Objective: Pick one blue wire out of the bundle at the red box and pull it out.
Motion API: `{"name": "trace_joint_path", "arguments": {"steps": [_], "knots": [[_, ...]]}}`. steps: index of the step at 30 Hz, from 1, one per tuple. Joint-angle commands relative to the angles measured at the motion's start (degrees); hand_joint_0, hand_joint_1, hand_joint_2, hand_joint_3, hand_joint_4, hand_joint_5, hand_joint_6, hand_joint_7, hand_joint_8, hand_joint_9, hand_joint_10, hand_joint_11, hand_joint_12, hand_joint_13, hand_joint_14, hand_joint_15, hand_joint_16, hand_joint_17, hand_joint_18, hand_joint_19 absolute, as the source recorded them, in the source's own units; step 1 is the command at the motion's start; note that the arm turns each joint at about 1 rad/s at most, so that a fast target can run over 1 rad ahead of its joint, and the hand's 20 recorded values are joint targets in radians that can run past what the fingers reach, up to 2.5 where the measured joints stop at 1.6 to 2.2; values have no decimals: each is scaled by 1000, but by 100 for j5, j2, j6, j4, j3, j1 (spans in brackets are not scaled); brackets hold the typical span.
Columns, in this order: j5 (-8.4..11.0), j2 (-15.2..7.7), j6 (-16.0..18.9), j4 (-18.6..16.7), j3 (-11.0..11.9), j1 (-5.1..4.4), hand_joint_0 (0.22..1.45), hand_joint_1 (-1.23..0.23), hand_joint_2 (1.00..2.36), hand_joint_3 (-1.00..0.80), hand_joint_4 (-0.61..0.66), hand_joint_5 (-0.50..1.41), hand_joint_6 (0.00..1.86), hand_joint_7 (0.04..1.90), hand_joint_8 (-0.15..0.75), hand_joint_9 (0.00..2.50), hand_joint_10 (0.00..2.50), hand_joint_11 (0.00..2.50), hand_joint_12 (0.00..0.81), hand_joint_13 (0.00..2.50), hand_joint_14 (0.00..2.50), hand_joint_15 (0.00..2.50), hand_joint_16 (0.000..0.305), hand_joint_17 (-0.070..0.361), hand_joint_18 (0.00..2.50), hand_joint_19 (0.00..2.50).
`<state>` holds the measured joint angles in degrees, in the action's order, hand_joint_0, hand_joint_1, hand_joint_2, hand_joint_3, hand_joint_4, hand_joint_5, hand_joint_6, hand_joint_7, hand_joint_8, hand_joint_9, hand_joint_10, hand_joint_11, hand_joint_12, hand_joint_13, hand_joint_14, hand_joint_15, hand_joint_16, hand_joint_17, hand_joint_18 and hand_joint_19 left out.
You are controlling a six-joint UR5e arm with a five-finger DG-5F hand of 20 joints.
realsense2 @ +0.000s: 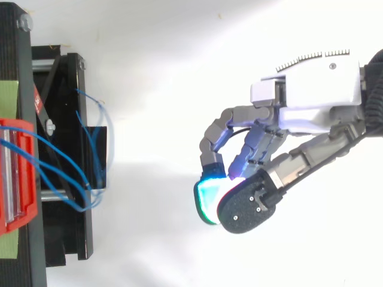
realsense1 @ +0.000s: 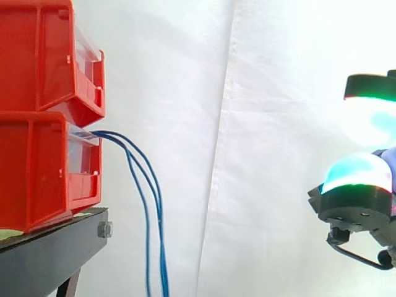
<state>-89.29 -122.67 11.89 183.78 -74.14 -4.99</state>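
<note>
From the side we see two red bins stacked on a black stand (realsense1: 55, 241), the upper bin (realsense1: 37, 55) resting on the lower bin (realsense1: 31, 173). The blue wires (realsense1: 159, 210) leave the front of the lower bin, arch outward and hang down past the stand's edge. The hand (realsense1: 356, 201) sits at the right edge, well apart from the wires, its fingertips (realsense1: 356, 173) glowing cyan and green. From above, we find the hand (realsense2: 311, 89) partly open, fingers curled in toward the thumb with nothing between them. The wires (realsense2: 60, 150) loop from the red bin (realsense2: 27, 128) across the stand, far left of the hand.
</note>
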Motion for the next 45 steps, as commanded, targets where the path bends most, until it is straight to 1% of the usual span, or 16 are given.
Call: {"name": "trace_joint_path", "arguments": {"steps": [1,7,9,10,13,14,15,21,23,27,29,32,38,39,41,45], "knots": [[-133,-3,138,-17,-4,-11,512,-624,1000,-500,134,-195,890,796,333,976,11,825,438,902,19,615,56,126,771,574],[-141,-3,138,-131,-215,-11,501,-604,1000,-500,168,-170,769,788,335,956,12,781,445,888,18,611,57,129,740,568],[-133,-3,112,-360,-338,-11,500,-602,1000,-500,174,-158,710,861,337,955,12,771,445,884,20,611,58,130,732,567],[-80,-3,41,-755,-470,-11,499,-601,1000,-500,175,-153,675,910,336,953,12,770,443,878,18,608,58,130,725,569],[34,-29,-82,-1212,-611,-29,495,-594,1000,-500,208,-141,627,959,335,948,12,737,441,870,19,610,58,131,718,566],[263,-135,-266,-1801,-681,-73,493,-591,1000,-500,217,-137,610,987,337,945,12,739,443,868,18,605,59,132,707,560],[360,-205,-336,-2021,-681,-90,493,-591,1000,-500,214,-136,606,988,334,945,12,730,443,867,20,607,59,132,708,561],[738,-539,-732,-2953,-655,-169,491,-589,1000,-500,224,-123,548,1100,338,943,12,723,444,860,20,600,59,133,691,562],[922,-592,-881,-3120,-655,-196,491,-589,1000,-500,232,-122,545,1109,335,947,10,722,443,861,18,601,59,133,685,563],[1203,-644,-1154,-3120,-646,-222,492,-588,1000,-500,230,-121,542,1116,336,948,12,721,444,860,20,599,59,132,682,556],[1265,-680,-1251,-3128,-646,-231,491,-589,1000,-500,227,-120,541,1118,337,949,12,722,444,861,20,601,59,133,680,556],[1353,-855,-1400,-3252,-532,-257,493,-586,1000,-500,229,-119,539,1125,339,951,13,722,444,861,18,599,59,132,677,557],[1335,-1831,-1505,-3550,576,-292,493,-584,1000,-500,217,-116,540,1128,341,966,13,733,446,863,20,611,59,132,675,566],[1326,-2077,-1497,-3533,910,-292,494,-584,1000,-500,218,-116,540,1127,339,966,10,733,447,865,18,603,59,133,675,564],[1318,-2306,-1505,-3568,1208,-266,493,-585,1000,-500,216,-117,541,1129,340,967,11,730,445,866,21,605,59,133,673,565],[1335,-2314,-1576,-3665,1112,-240,494,-583,1000,-500,221,-116,543,1122,341,972,13,748,442,867,19,607,59,133,672,559]]}}
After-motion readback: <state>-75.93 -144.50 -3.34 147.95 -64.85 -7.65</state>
